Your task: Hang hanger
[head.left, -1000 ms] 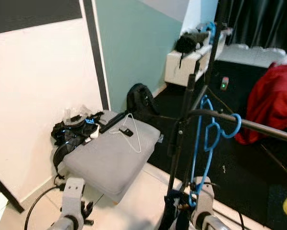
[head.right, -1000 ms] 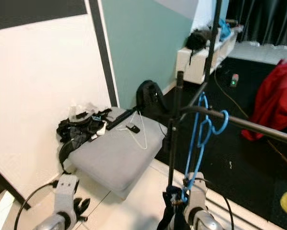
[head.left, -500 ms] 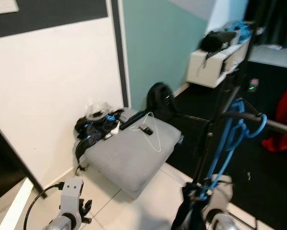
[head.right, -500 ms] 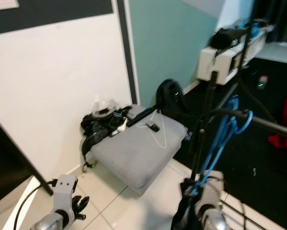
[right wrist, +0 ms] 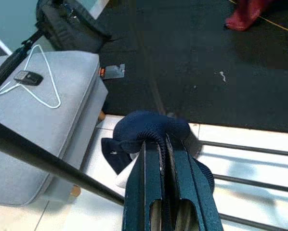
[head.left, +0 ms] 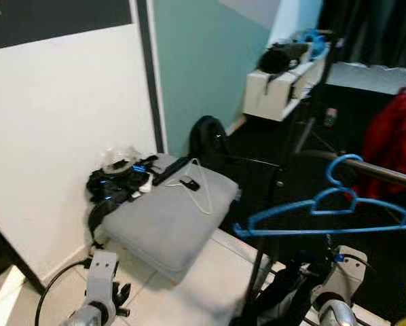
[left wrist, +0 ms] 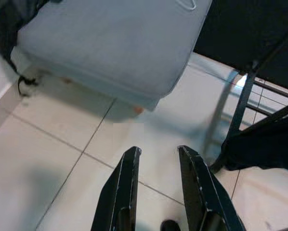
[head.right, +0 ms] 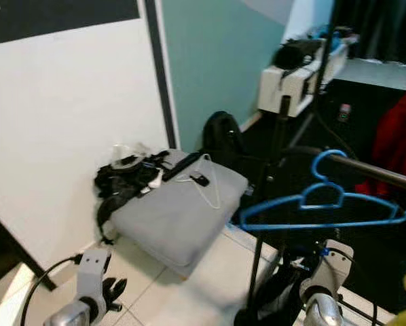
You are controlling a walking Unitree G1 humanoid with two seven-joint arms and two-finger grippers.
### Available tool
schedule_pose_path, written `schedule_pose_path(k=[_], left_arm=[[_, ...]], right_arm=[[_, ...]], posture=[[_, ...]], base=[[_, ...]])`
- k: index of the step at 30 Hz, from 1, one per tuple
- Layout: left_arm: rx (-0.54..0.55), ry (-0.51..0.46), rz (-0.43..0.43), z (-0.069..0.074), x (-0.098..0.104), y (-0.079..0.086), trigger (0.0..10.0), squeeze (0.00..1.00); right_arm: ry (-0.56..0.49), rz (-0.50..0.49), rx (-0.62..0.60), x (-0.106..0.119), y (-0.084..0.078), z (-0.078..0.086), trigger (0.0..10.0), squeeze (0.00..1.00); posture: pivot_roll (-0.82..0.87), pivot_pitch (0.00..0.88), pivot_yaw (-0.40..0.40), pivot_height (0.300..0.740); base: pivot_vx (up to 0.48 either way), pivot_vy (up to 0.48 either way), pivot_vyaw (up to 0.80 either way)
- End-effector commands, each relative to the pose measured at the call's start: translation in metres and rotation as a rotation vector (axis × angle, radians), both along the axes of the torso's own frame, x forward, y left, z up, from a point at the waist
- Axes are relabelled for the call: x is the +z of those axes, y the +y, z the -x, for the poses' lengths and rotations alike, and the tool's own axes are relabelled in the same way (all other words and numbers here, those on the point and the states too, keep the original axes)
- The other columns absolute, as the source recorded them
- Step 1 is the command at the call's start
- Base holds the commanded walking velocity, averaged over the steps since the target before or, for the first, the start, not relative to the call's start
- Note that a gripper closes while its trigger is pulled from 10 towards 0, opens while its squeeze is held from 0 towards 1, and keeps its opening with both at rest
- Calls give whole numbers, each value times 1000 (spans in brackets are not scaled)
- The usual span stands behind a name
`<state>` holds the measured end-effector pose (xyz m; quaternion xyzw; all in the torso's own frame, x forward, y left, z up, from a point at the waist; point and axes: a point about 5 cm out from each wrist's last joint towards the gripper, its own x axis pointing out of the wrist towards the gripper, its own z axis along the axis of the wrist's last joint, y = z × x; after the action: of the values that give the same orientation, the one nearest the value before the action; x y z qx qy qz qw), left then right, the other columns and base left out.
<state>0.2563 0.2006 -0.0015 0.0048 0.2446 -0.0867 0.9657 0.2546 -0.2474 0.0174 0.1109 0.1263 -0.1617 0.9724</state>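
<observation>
the blue hanger (head.left: pixel 325 216) hangs by its hook on the rail (head.left: pixel 383 173) of the rack (head.right: pixel 274 183), its long bar lying roughly level and crossing in front of the upright post. it sits up and ahead of the right gripper (right wrist: pixel 162 159), which is the nearer arm, low beside the rack's foot. the right wrist view shows what the eye views don't make plain: its jaws are pressed together on a fold of navy cloth (right wrist: pixel 151 132), not on the hanger. the left gripper (left wrist: pixel 156 159) hangs low over the tiled floor (left wrist: pixel 62 159), jaws spread and holding nothing, near the grey cushion (head.left: pixel 165 217), where a white wire hanger (head.left: pixel 197 187) lies. the hanging looks done, by my reading.
</observation>
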Motion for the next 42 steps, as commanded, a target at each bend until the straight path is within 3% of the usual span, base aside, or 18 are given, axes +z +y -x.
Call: schedule_pose_path(k=[1,9,10,11,13,15,21,32,42], left_arm=[[4,28,-12,5,-6,3,10000,0],[44,31,9,7,-10,3,10000,0],[62,32,19,8,-10,3,10000,0],[62,32,19,8,-10,3,10000,0],[94,30,39,8,-9,3,10000,0],[102,23,45,6,-7,3,10000,0],[95,-23,68,0,9,-4,10000,0],[107,-47,78,1,18,-9,10000,0],[106,-44,85,-2,25,-9,10000,0]], right_arm=[[-43,-1,17,6,4,-4,10000,0],[95,-73,144,-24,32,10,10000,0],[196,-88,201,-36,39,16,10000,0],[196,-88,201,-36,39,16,10000,0],[349,-68,275,-54,45,25,10000,0],[380,-62,274,-57,45,26,10000,0],[352,-42,276,-52,44,19,10000,0],[340,-44,299,-48,47,12,10000,0],[310,-33,336,-41,54,2,10000,0]], posture=[[-87,66,4,735],[-86,67,-1,735],[-89,67,0,735],[-89,67,0,735],[-87,66,-2,735],[-87,66,-4,735],[-84,64,-5,735],[-81,51,-11,735],[-75,40,-17,735]], base=[[0,0,0],[0,0,0],[0,0,0],[0,0,0],[0,0,0],[0,0,0],[0,0,0],[0,0,0],[-314,0,0]])
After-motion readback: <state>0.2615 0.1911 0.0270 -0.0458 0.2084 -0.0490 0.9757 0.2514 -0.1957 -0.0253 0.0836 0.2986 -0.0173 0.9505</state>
